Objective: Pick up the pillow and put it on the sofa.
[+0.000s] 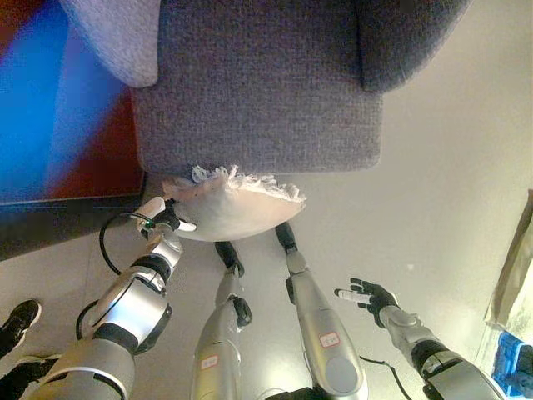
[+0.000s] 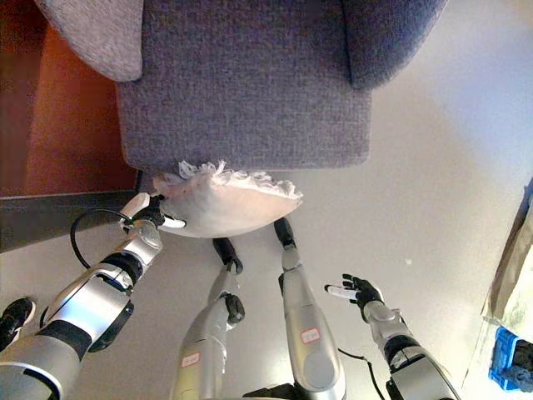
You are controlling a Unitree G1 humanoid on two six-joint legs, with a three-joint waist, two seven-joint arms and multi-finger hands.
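Sofa: a grey upholstered sofa [image 1: 258, 83] fills the upper part of both views, ahead of and above the two hands; its seat front edge lies just beyond the left hand.
Sofa contents: nothing rests on the seat cushion that shows; a lighter grey armrest [image 1: 117, 37] curves at the side nearer the left hand, a darker one [image 1: 408, 37] at the side nearer the right hand.
Floor: pale floor [image 1: 450, 192] spreads around and beyond the right hand; a reddish-brown panel [image 2: 75, 125] stands past the left hand, beside the sofa.
Pillow: a cream pillow [image 1: 237, 208] with a frilled white edge is not yet held, its frilled side against the sofa's front edge, not on the seat.
Left hand: the left hand [image 1: 162, 218] is open at the pillow's near corner, fingers not yet closed on the fabric.
Right hand: the right hand [image 1: 366, 294] hangs free over the floor, well apart from the pillow, fingers spread and straight, touching nothing.
Person: a dark shoe [image 1: 18, 321] shows low, outside the left arm.
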